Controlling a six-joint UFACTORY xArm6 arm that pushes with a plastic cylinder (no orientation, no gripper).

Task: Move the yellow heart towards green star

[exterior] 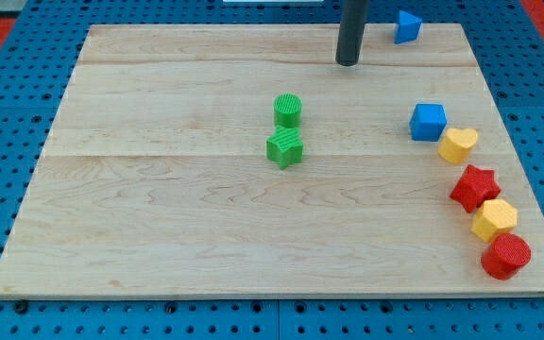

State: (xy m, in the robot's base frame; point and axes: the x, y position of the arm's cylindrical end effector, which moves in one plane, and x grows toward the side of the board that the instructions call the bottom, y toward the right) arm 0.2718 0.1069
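The yellow heart (458, 144) lies at the view's right, touching the blue cube (428, 122) on its upper left. The green star (285, 148) sits near the board's middle, just below the green cylinder (288, 110). My tip (348, 62) is near the view's top, above and to the right of the green blocks and well up-left of the yellow heart. It touches no block.
A red star (474, 187), a yellow hexagon (494, 219) and a red cylinder (505, 256) run in a line below the heart along the right edge. A blue triangle (406, 26) lies at the top right. The wooden board (159, 217) sits on a blue pegboard.
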